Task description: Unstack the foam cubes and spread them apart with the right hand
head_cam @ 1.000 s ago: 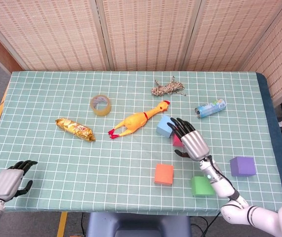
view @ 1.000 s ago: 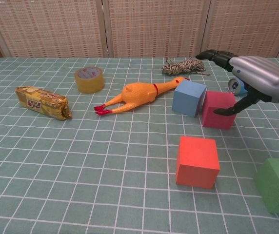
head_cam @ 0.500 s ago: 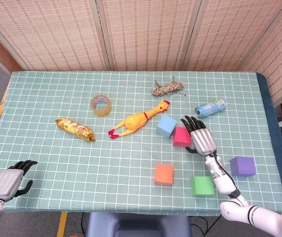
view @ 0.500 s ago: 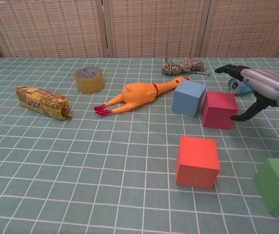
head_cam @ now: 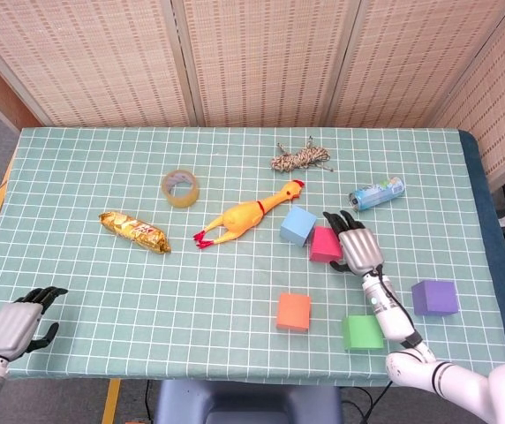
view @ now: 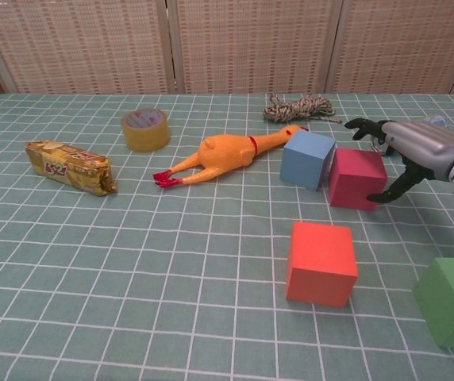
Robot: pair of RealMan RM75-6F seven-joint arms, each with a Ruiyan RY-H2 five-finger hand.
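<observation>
All the foam cubes lie singly on the green checked cloth. The blue cube and the pink cube stand side by side, almost touching. An orange cube, a green cube and a purple cube lie nearer the front. My right hand is just right of the pink cube with its fingers spread and holds nothing; its thumb tip is at the cube's right side. My left hand hovers at the front left corner, holding nothing.
A rubber chicken lies left of the blue cube. Further off are a tape roll, a snack bar, a tangle of string and a small can behind my right hand.
My right hand has come off the top of the pink cube, moved right and sunk down beside it. The cubes have not moved.
</observation>
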